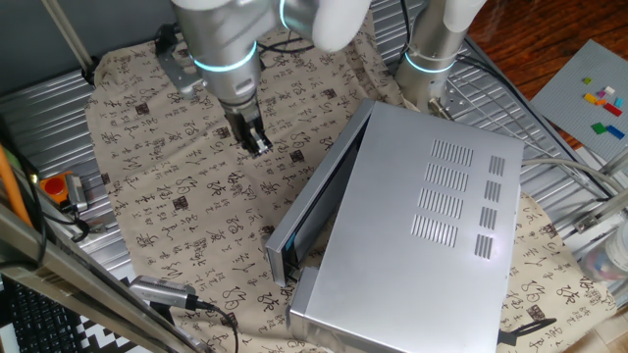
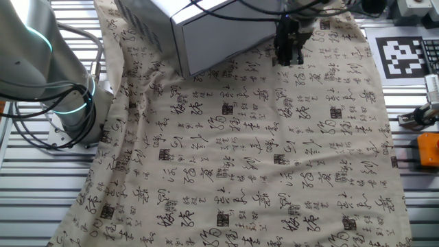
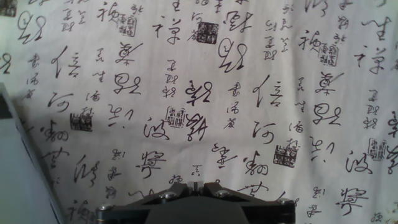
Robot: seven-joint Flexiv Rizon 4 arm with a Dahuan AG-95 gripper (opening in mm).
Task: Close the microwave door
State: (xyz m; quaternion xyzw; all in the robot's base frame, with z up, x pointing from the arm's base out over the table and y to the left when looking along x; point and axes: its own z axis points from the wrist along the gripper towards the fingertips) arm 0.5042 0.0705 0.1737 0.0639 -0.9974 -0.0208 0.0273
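Hovering with fingers together over the cloth, the gripper point(image 1: 257, 143) is lining up to push the ajar microwave door point(image 1: 316, 191) toward the microwave point(image 1: 422, 245).

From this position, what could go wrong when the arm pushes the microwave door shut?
1. The gripper hangs beside the microwave door, apart from it, over the printed cloth. A low sweep might catch and bunch the cloth.
2. The door stands only slightly ajar. A hard push could shift the whole microwave on the loose cloth instead of closing it.
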